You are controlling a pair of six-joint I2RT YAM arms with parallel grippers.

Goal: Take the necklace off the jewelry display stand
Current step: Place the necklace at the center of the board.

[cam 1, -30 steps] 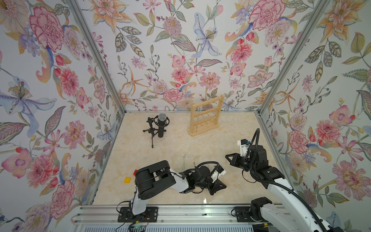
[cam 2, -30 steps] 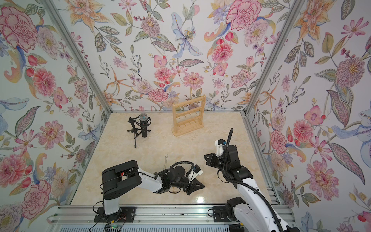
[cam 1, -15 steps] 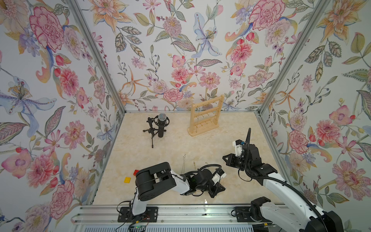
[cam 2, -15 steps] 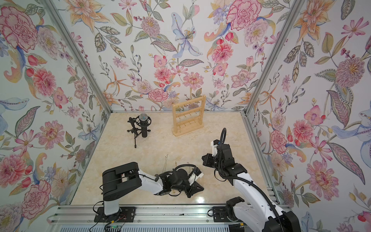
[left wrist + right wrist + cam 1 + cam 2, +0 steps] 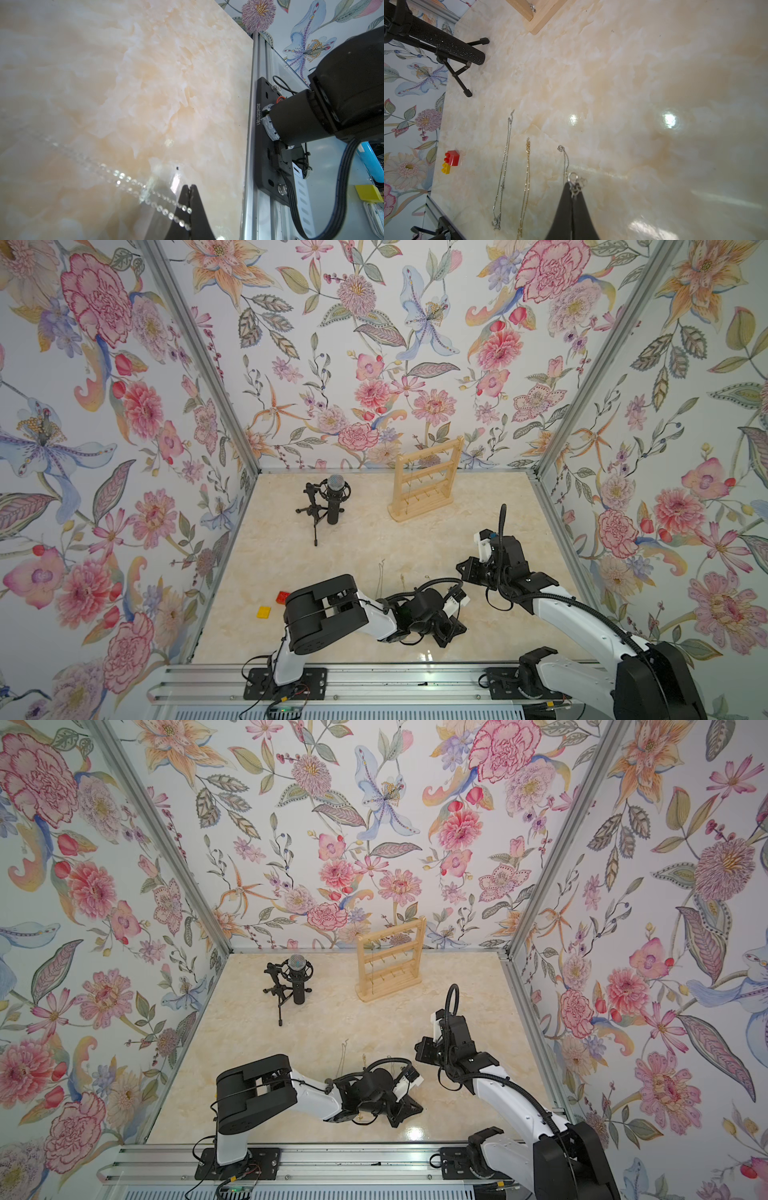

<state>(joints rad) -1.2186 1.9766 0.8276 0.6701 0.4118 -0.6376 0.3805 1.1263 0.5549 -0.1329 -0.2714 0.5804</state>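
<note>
Currently the necklace concerned is off the rack and down at the near edge of the table (image 5: 365,539); the step in hand, as judged, is the set-down. Nearest the front rail, the left gripper (image 5: 190,188) has its fingers pressed together. In the left wrist view two strands of a silver chain (image 5: 128,179) run up to the seam between them and end there, so they appear pinched. Whether this is the other end of the same necklace cannot be told. Just beyond, the right gripper (image 5: 572,186) is closed on the clasp end of the necklace (image 5: 565,160): a ring and small fittings sit at its tips, and a separate silver chain lies flat on the marble-pattern top. Beside it, apart and roughly parallel, lie a gold chain (image 5: 526,182) and a longer silver chain (image 5: 504,166). A red brick (image 5: 453,158) and a yellow brick (image 5: 446,168) sit near each other further out toward the side wall. Mid-table stands a black microphone on a tripod (image 5: 334,506). At the far wall the jewelry display stand (image 5: 428,481) is upright, well apart from both arms; thin lines hang by one post, too small to identify. Next move, as judged: lower the held ends to the surface, part the jaws, and lift clear without dragging the fine links or disturbing the neighbouring chains. A link snagging on a fingertip is the likely fault.
</note>
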